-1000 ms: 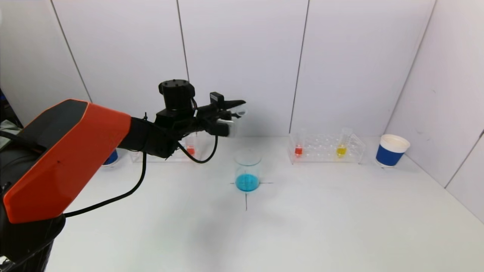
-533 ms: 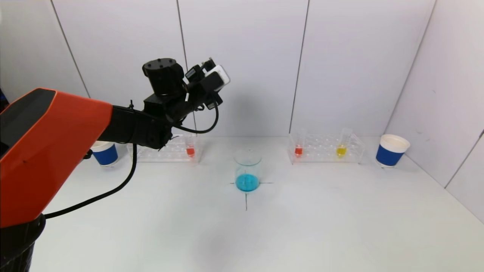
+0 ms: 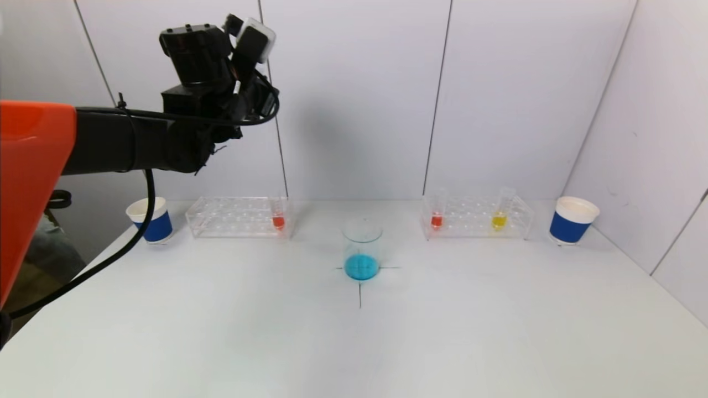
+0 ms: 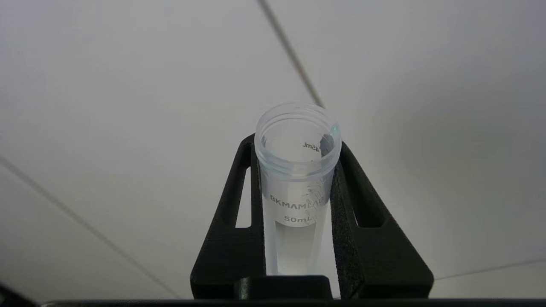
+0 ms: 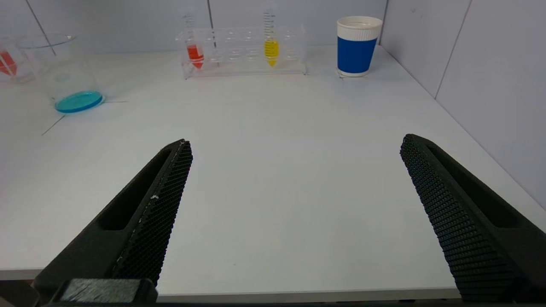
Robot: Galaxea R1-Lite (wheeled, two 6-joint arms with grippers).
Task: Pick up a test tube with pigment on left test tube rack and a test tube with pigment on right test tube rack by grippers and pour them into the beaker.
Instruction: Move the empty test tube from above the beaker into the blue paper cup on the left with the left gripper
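Observation:
My left gripper is shut on a clear, empty-looking 50 mL test tube, mouth facing up. In the head view the left arm's wrist is raised high at the back left, above the left rack, and the fingers are hidden behind it. That rack holds one red-pigment tube. The beaker with blue liquid stands at the centre cross mark. The right rack holds a red tube and a yellow tube. My right gripper is open and empty, low over the table's near edge.
A blue-and-white paper cup stands left of the left rack and another cup right of the right rack. White wall panels close the back and right side. The right wrist view shows the beaker and the right rack far off.
The left arm has risen and swung left, away from above the beaker, carrying the tube and turning its wrist upward. The right gripper has not moved.

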